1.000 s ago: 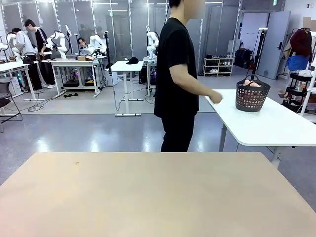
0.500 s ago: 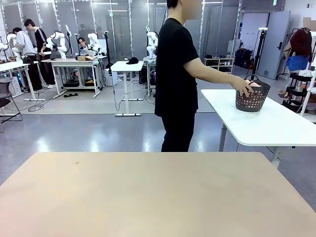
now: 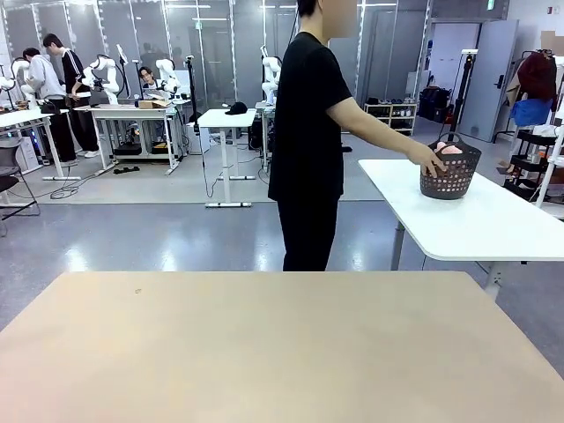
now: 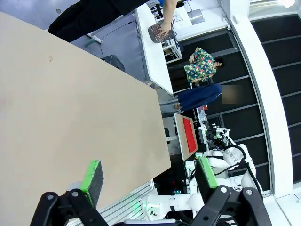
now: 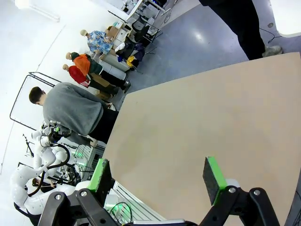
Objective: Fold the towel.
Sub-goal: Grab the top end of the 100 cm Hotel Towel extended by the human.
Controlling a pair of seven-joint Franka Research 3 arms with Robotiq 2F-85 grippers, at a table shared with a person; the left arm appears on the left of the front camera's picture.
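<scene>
The towel [image 3: 451, 149] shows as a pale pink bundle inside a dark perforated basket [image 3: 449, 176] on a white side table [image 3: 493, 225] at the far right. A person in black stands beyond my beige table [image 3: 264, 344] with one hand on the basket's rim. The left wrist view shows the same basket [image 4: 156, 34], far off, under the person's hand. My left gripper [image 4: 149, 172] hangs open above the beige table with nothing between its green pads. My right gripper [image 5: 156, 174] is open too, over the table's bare surface.
The beige table's [image 5: 197, 127] edge runs close below the right gripper. A person in a grey top [image 5: 75, 110] stands beside that edge. Other tables and people stand far back at the left [image 3: 132, 110].
The person has stretched an arm out to the right and laid a hand on the basket's rim. Both grippers stay as they were.
</scene>
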